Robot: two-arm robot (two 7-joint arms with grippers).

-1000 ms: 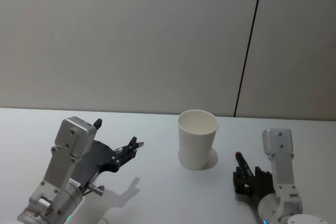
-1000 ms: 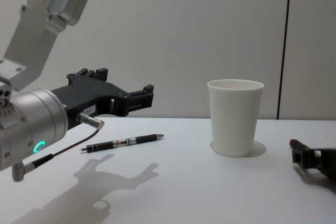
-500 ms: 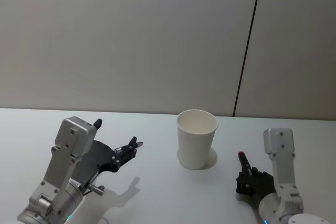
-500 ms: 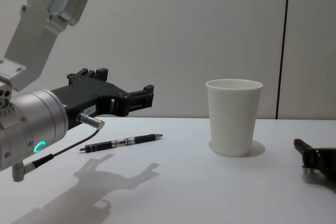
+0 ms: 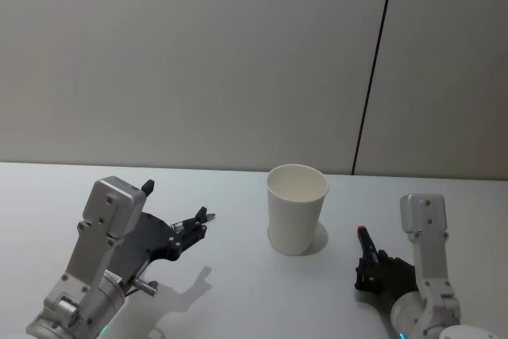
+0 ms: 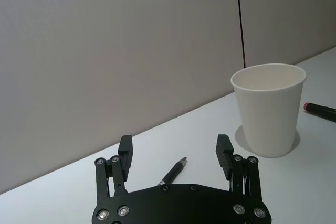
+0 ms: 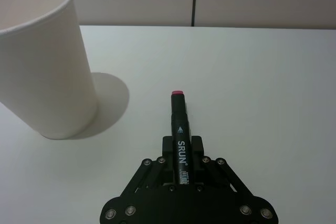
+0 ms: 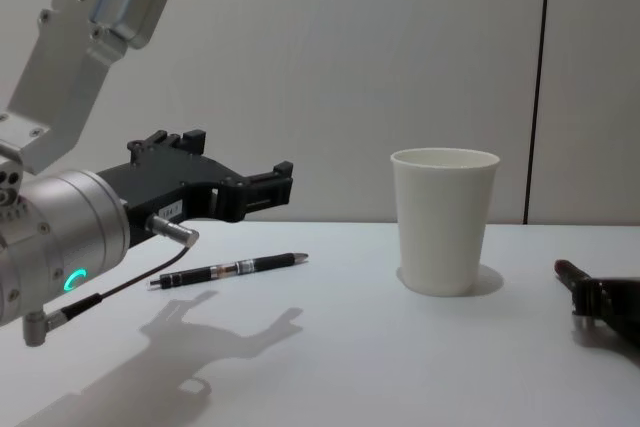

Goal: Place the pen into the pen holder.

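Right claw (image 7: 181, 145) closed on marker pen (image 7: 179, 116): black barrel, red end, white lettering. Jaws clamp the barrel near its rear, and the red end sticks out ahead of the fingertips. Claw sits low over the white worktop (image 8: 380, 367), at its right side. Cannot tell whether the marker pen touches the surface.

Pen holder (image 5: 298, 212), a plain white paper cup, stands upright near mid-worktop. It is left of the right claw, near but apart, with its mouth open. The red end stops short of the cup's side and sits lower than the rim.

Left claw (image 6: 175, 145) open, fingers spread wide, gripping nothing. It hovers above the worktop on the left, well apart from the cup.

Slim black pen (image 8: 228, 270) lies flat on the worktop below and ahead of the left claw's open fingers, not touching them. One end points roughly toward the cup.
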